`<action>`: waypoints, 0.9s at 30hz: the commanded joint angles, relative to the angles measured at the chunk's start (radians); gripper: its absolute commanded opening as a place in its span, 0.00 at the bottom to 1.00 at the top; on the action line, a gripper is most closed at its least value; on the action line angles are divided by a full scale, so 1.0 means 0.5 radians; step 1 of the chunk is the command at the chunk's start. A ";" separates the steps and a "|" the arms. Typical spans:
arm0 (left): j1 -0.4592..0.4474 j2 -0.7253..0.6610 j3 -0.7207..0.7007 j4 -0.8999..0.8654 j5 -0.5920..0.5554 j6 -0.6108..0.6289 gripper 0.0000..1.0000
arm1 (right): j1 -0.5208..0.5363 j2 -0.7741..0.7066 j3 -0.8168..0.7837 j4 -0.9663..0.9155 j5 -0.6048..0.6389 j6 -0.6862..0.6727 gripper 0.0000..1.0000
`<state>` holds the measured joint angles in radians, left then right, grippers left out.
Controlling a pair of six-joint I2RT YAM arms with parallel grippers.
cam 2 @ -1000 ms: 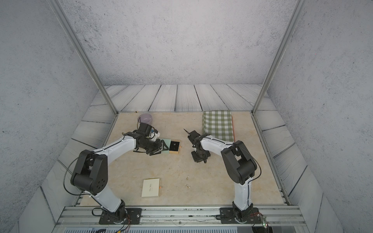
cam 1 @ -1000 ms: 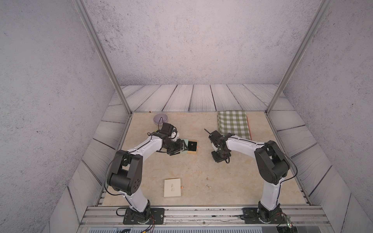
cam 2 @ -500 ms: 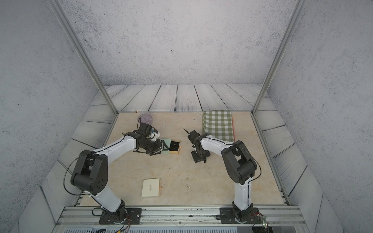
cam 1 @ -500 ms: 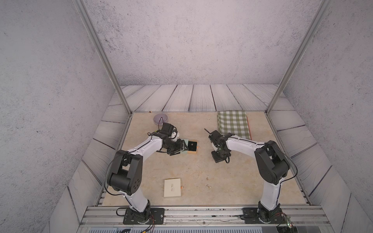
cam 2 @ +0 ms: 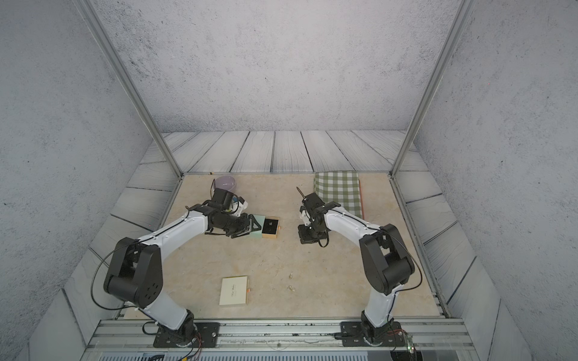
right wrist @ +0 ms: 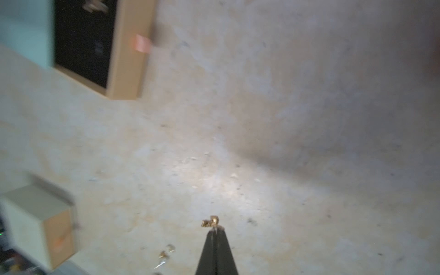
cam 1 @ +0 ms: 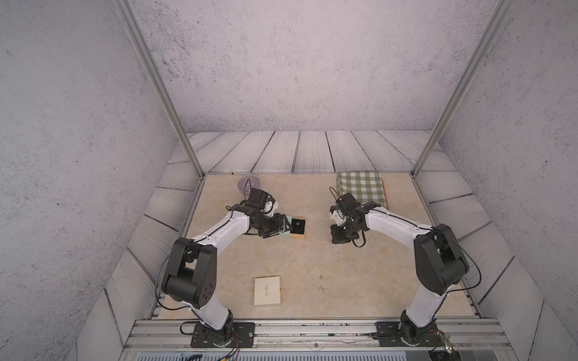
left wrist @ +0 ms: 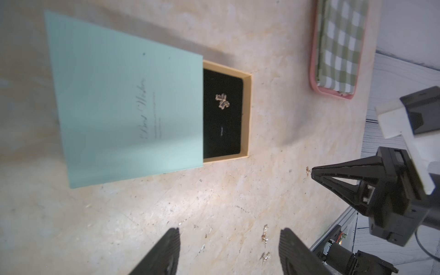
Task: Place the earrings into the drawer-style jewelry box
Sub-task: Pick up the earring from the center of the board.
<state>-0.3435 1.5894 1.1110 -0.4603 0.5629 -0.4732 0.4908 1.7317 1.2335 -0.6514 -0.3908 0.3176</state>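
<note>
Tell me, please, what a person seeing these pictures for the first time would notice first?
Probably the mint jewelry box mid-table, its drawer pulled open with an earring on the black lining. Next, the right gripper, shut on a tiny gold earring above the table, and loose earrings lying nearer the front.

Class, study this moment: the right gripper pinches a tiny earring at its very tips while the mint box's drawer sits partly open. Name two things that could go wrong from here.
1. The held earring sits at the very tips of the shut right gripper, so it might slip out on the way across.
2. The mint sleeve covers part of the drawer, where an earring already lies; a drop could miss the opening. The left gripper hangs open by the box, gripping nothing, so a nudge could shift it.
</note>
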 commanded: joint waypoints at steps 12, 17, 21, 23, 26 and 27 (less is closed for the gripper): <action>-0.119 -0.289 -0.407 1.768 1.034 -0.436 0.62 | -0.218 -0.381 -0.547 2.102 -1.644 1.298 0.00; -0.176 -0.274 -0.391 1.921 1.173 -0.537 0.61 | -0.221 -0.400 -0.546 2.267 -1.671 1.439 0.00; -0.192 -0.313 -0.403 1.861 1.194 -0.438 0.61 | -0.220 -0.361 -0.544 2.467 -1.705 1.611 0.00; -0.193 -0.316 -0.400 1.847 1.196 -0.392 0.61 | -0.220 -0.348 -0.537 2.472 -1.712 1.620 0.00; -0.193 -0.315 -0.388 1.847 1.179 -0.365 0.59 | -0.212 -0.343 -0.534 2.465 -1.716 1.622 0.00; -0.191 -0.313 -0.385 1.839 1.172 -0.356 0.59 | -0.208 -0.343 -0.531 2.460 -1.716 1.620 0.00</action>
<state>-0.4351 1.4475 0.8898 0.4442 1.1305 -0.6838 0.3840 1.5520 0.9627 0.5354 -1.2205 1.1004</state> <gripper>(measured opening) 0.588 0.046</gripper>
